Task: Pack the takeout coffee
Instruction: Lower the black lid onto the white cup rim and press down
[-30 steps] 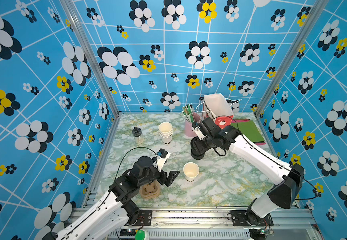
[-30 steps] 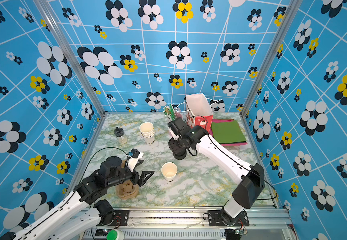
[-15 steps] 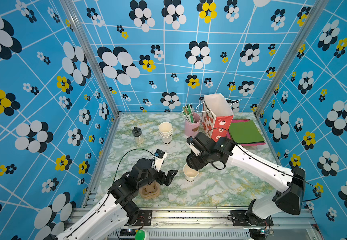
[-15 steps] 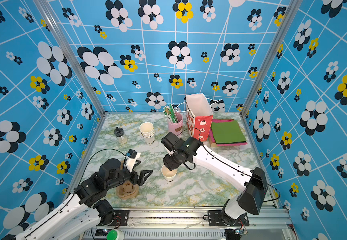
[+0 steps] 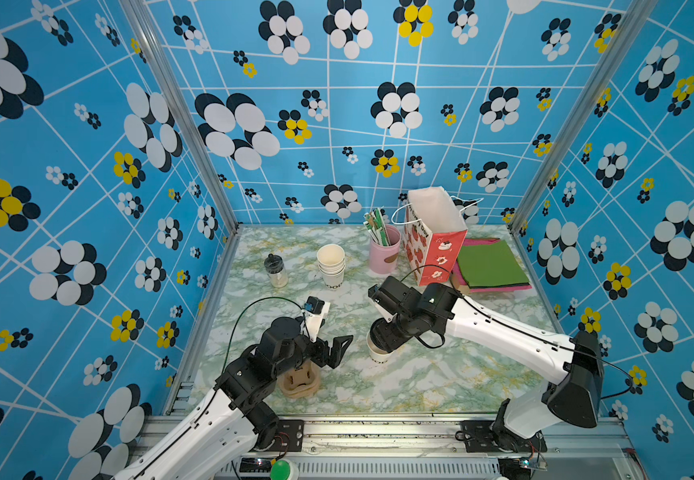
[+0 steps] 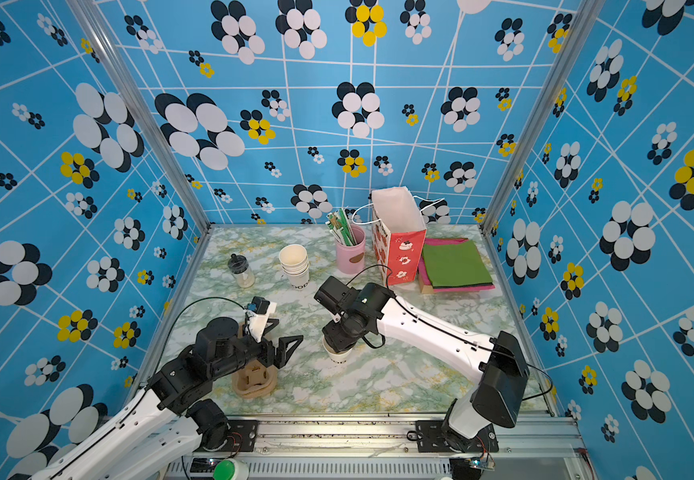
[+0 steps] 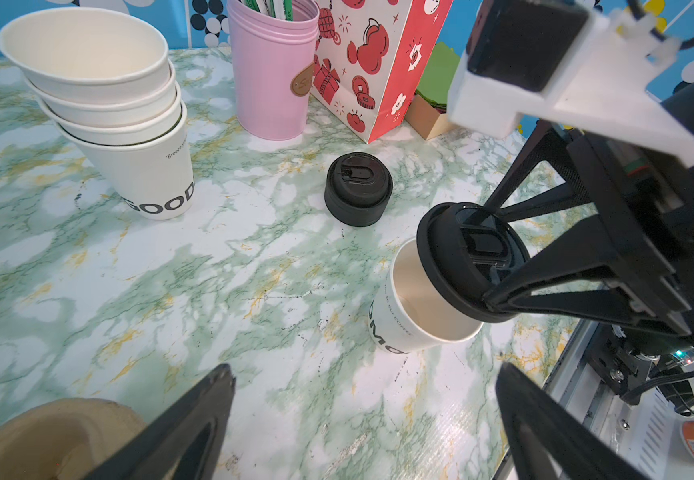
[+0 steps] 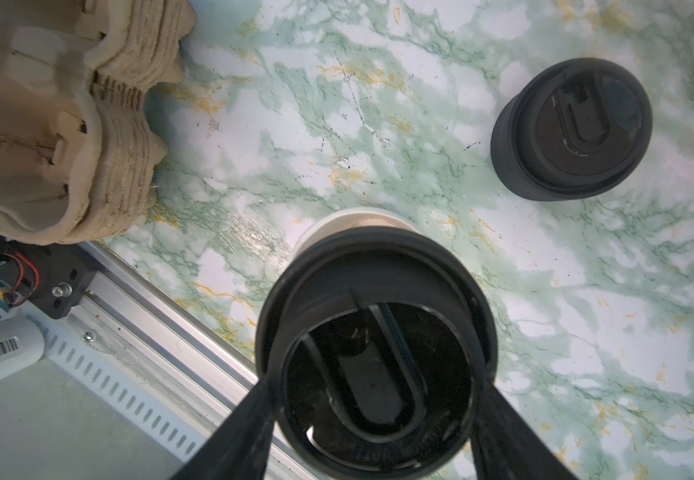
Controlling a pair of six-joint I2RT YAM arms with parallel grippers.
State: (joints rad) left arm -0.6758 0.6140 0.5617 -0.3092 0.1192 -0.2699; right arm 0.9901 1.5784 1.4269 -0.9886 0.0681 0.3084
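Right gripper [image 7: 484,257] — black lid [image 7: 440,249], white cup [image 7: 399,320]

White-shelled left arm [image 5: 195,432] and right arm [image 5: 503,336] carry black joints. A thin black cable [image 5: 270,298] arcs at the left wrist's eleven o'clock. The left gripper [image 7: 366,372] has black triangular truss fingers.

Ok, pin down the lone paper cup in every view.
Both top views: lone paper cup mid-table, partly hidden by the right arm.
Left wrist: under the tilted black lid, cup.
Right wrist: only its rim shows past the lid.
Shared landmark: brown cup-carrier stack, in all four.
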